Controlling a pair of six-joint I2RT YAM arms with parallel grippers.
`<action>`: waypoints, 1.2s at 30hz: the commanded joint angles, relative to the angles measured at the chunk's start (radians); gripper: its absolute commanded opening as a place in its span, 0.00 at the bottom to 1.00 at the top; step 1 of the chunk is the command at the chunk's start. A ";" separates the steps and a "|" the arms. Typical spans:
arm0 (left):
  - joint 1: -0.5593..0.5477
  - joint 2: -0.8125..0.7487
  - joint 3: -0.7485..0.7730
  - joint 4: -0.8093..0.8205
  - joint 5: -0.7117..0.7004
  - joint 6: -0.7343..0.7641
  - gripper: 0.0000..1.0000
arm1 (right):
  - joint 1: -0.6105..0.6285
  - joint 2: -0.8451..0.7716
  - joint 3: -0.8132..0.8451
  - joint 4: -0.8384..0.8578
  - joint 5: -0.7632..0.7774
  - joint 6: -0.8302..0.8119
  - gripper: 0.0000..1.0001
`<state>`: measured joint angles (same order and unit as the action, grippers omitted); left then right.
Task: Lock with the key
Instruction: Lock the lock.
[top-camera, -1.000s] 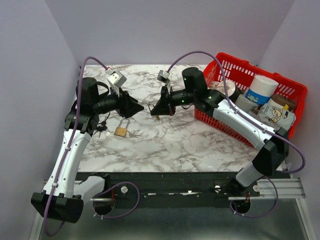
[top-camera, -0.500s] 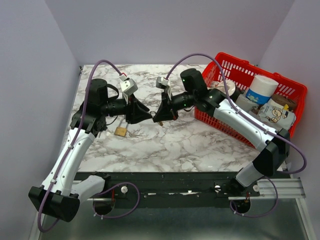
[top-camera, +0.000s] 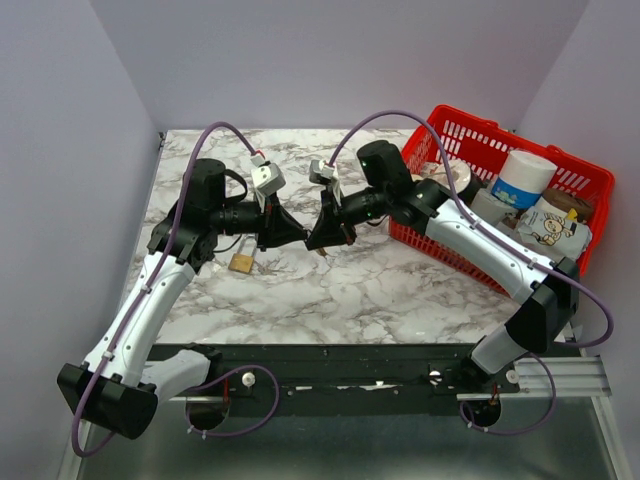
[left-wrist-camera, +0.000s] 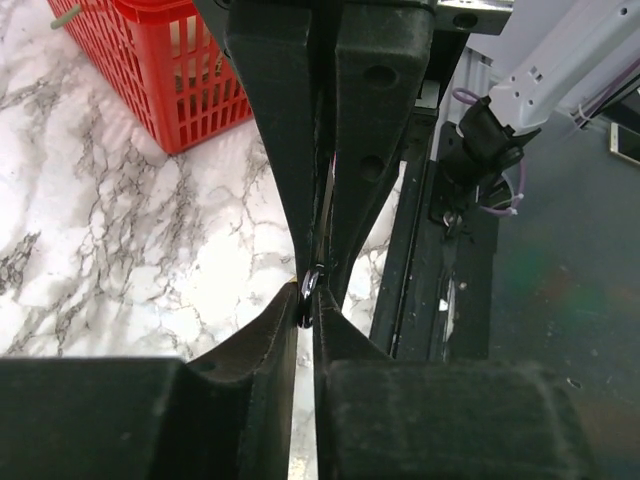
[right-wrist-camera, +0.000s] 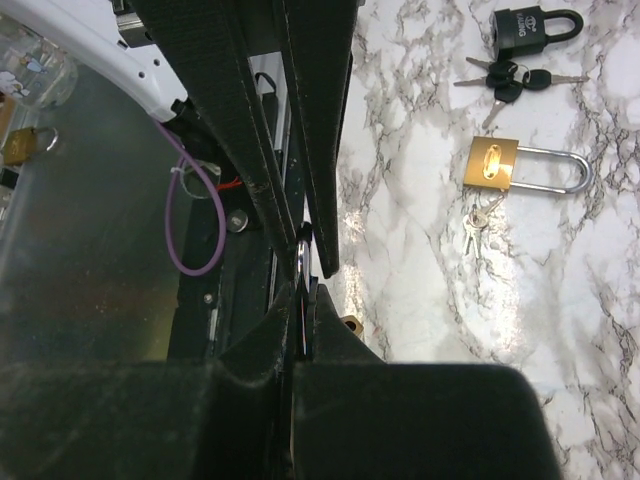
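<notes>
Top view: the left gripper (top-camera: 297, 236) and right gripper (top-camera: 322, 238) meet tip to tip above the worktop (top-camera: 400, 290). The brass padlock (top-camera: 241, 263) lies flat below them, off to the left gripper's side. The left arm is nearer to it, and its shackle points away from the arm bases. The red basket (top-camera: 500, 130) stands behind the right arm, and open marble lies under the tips.

Left wrist: both pairs of fingers are narrowed to a slit, pinching a small key ring (left-wrist-camera: 305, 293) where they meet. No key blade shows.

Right wrist: the same ring sits between the tips. The padlock lies ahead and to one side, its long axis across the gripper's line, with loose keys (right-wrist-camera: 478, 220) just beside its body. A black padlock (right-wrist-camera: 528, 28) lies farther ahead.
</notes>
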<state>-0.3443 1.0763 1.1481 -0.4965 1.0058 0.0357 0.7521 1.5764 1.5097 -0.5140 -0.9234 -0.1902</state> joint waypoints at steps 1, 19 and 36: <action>-0.010 -0.003 0.010 0.030 0.048 0.000 0.08 | 0.010 -0.021 0.027 -0.006 -0.032 -0.043 0.01; 0.074 -0.082 -0.100 0.530 0.007 -0.566 0.00 | -0.039 -0.122 -0.097 0.057 0.159 0.072 0.91; 0.074 -0.098 -0.142 0.605 0.001 -0.648 0.00 | -0.102 -0.148 -0.131 0.222 0.006 0.144 0.73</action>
<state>-0.2703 0.9985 1.0183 0.0658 1.0042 -0.6006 0.6479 1.4624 1.3968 -0.3668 -0.8478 -0.0525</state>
